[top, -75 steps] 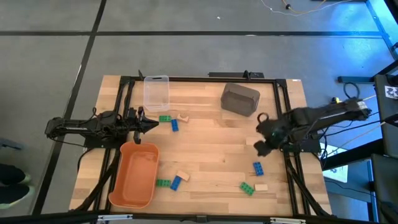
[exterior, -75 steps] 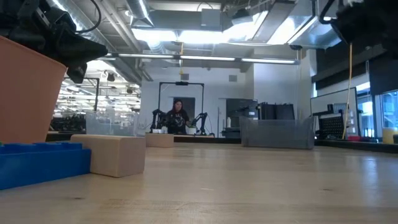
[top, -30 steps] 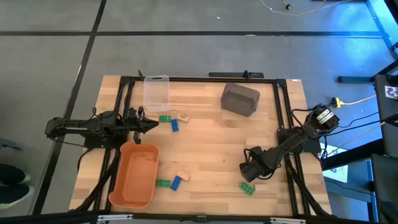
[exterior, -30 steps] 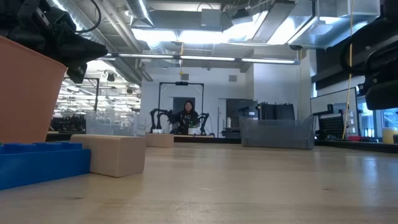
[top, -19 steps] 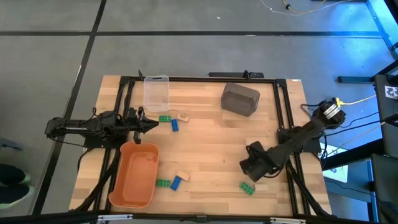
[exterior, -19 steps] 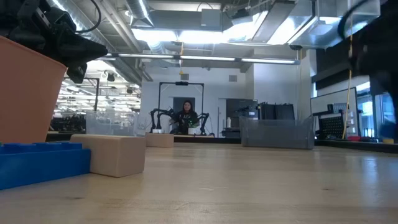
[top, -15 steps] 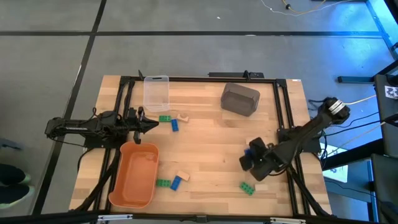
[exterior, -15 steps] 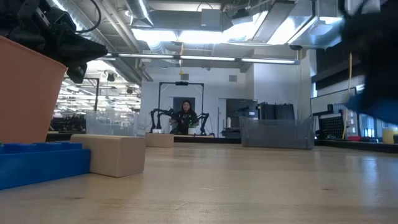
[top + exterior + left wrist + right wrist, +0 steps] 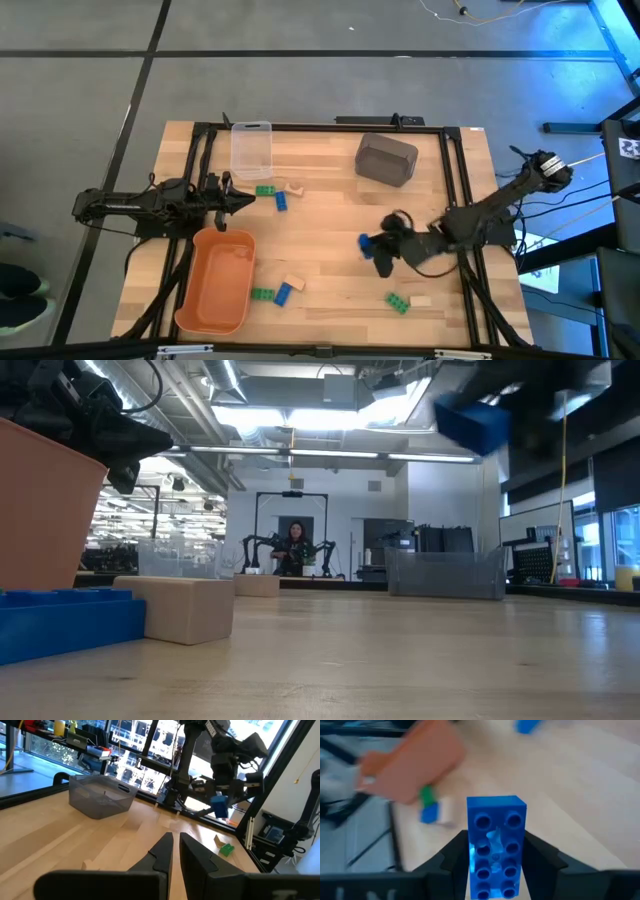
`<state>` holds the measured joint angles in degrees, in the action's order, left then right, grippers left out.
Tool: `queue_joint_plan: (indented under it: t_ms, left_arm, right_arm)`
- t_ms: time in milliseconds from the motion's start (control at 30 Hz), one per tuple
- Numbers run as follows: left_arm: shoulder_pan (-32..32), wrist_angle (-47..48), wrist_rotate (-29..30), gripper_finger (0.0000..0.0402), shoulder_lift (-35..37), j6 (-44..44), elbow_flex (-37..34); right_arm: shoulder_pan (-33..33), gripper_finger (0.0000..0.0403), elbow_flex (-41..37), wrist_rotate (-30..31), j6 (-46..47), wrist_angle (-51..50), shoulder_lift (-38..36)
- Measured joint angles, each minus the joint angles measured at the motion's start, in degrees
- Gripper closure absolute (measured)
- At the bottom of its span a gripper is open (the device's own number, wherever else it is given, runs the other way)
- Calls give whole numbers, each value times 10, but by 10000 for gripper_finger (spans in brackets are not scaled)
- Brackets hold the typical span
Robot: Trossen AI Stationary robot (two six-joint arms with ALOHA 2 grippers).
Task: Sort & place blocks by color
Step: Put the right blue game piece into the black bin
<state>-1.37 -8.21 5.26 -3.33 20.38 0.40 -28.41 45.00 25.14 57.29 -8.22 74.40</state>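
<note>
Since half a second ago the right gripper [image 9: 372,247] has swung further from the table's right edge toward the orange tub [image 9: 217,282], lifting a blue block [image 9: 495,842] off the wood; its fingers pinch that studded, glossy brick by its long sides. Just past the tub's top end, the left gripper [image 9: 243,200] hovers, fingers pressed nearly together. Beside the tub lie green [image 9: 262,294], blue [image 9: 283,294] and tan [image 9: 293,283] blocks; further right, a green brick [image 9: 398,302] and tan one [image 9: 420,300].
</note>
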Motion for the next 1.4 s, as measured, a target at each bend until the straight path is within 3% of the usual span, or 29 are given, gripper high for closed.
queue_joint_plan:
  t_ms: [133, 400, 733, 1100, 1300, 1400]
  left_arm:
    - [0, 0, 0, 376, 0, 0, 0]
    - [0, 0, 0, 376, 0, 0, 0]
    - [0, 0, 0, 376, 0, 0, 0]
    - [0, 0, 0, 376, 0, 0, 0]
    - [0, 0, 0, 376, 0, 0, 0]
    - [0, 0, 0, 376, 0, 0, 0]
  right_arm:
    - [79, 263, -32, -99, -107, 140, 18]
    - [239, 263, -58, -249, -212, 273, 24]
    - [369, 263, -58, -279, -246, 386, 23]
    - [546, 263, -58, -316, -240, 274, 23]
    - [632, 263, -58, -321, -260, 82, 23]
    - [651, 263, -58, -294, -287, -16, 23]
